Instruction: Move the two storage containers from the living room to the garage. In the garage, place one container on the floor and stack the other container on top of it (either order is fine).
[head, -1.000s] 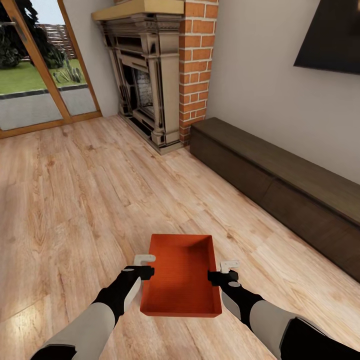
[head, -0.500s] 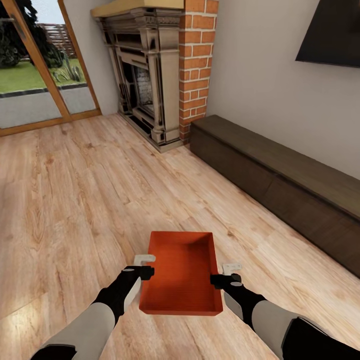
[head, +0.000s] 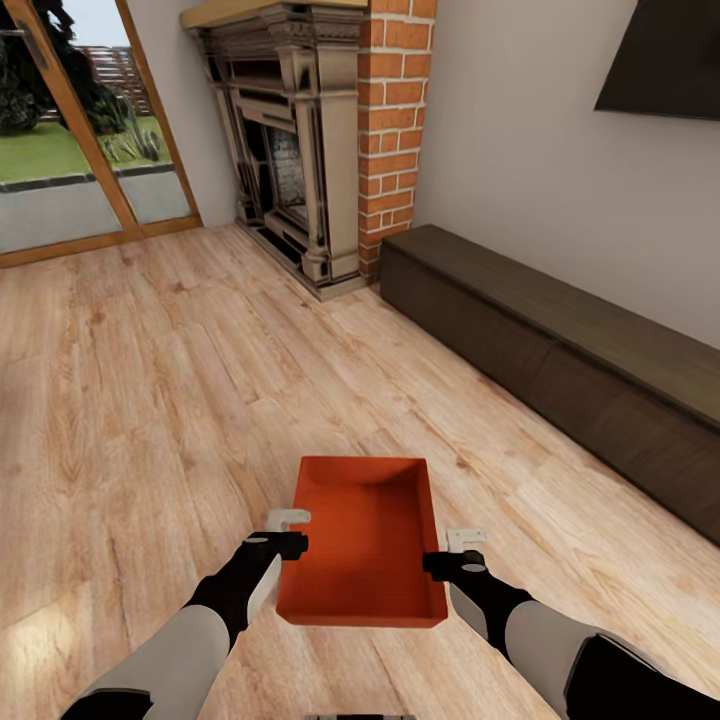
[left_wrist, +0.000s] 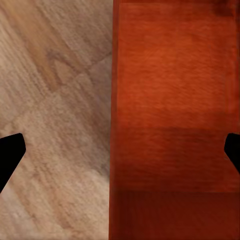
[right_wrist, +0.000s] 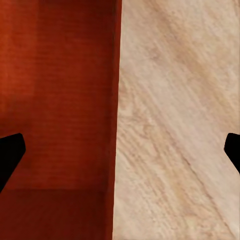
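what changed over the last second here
The view has shifted: the red-brick fireplace and long dark low cabinet sit a little differently in frame, so the camera moved. The orange-red rectangular storage container stays between the left gripper and right gripper, both straddling its side walls.

- left arm reaches forward from the lower left of the head view, grey forearm, black wrist bent inward.
- left gripper (head: 291, 532) has its fingers spread wide, one dark tip (left_wrist: 9, 156) at each side of its wrist view.
- right arm mirrors it from the lower right.
- right gripper (head: 452, 550) is spread just as wide, fingers (right_wrist: 10, 155) far apart.
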